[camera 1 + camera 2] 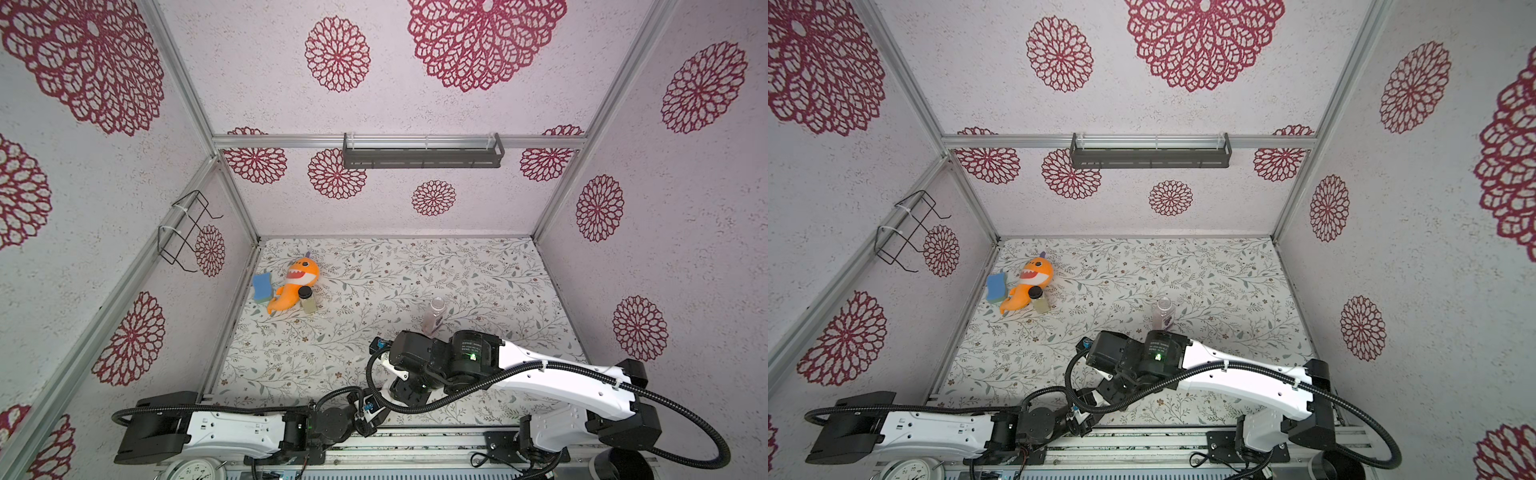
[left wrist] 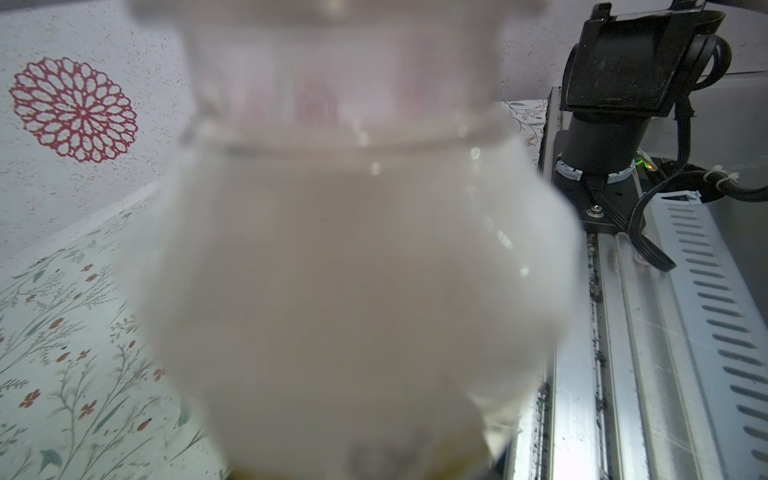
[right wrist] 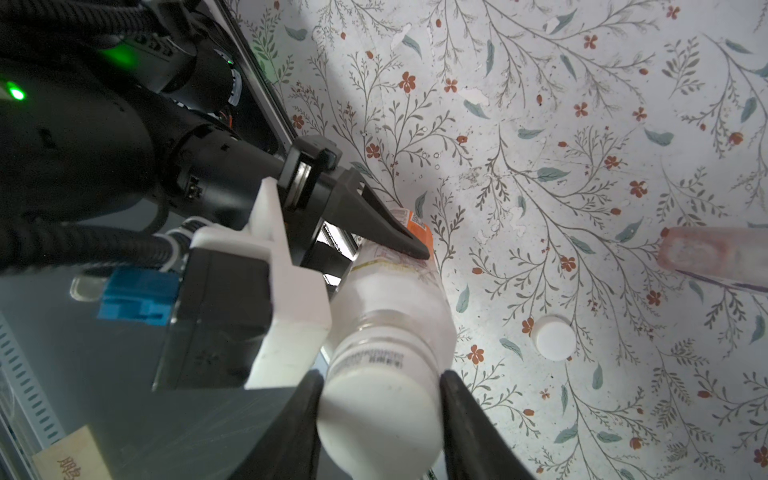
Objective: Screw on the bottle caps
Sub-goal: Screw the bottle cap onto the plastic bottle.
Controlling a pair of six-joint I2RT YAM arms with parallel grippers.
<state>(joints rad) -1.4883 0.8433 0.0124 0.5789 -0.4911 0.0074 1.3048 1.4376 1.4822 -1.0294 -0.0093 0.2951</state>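
In the right wrist view, the orange-labelled bottle (image 3: 399,291) is held tilted above the table. One black finger (image 3: 390,235) of my left gripper presses on it near its orange base. A white bottle cap (image 3: 382,411) sits on the bottle's neck, and my right gripper (image 3: 380,376) is opening around it, a finger on each side. Another bottle cap (image 3: 552,337) lies loose on the table. The purple-labelled bottle (image 1: 435,316) (image 1: 1165,312) stands upright and uncapped behind the right arm. The left wrist view is filled by the blurred bottle (image 2: 357,270). In both top views the right arm hides both grippers.
An orange shark plush (image 1: 297,282), a blue sponge (image 1: 262,287) and a black-lidded jar (image 1: 307,300) sit at the back left. On the back wall hangs a grey shelf (image 1: 422,156), and on the left wall a wire rack (image 1: 187,230). A metal rail (image 1: 415,449) runs along the front edge.
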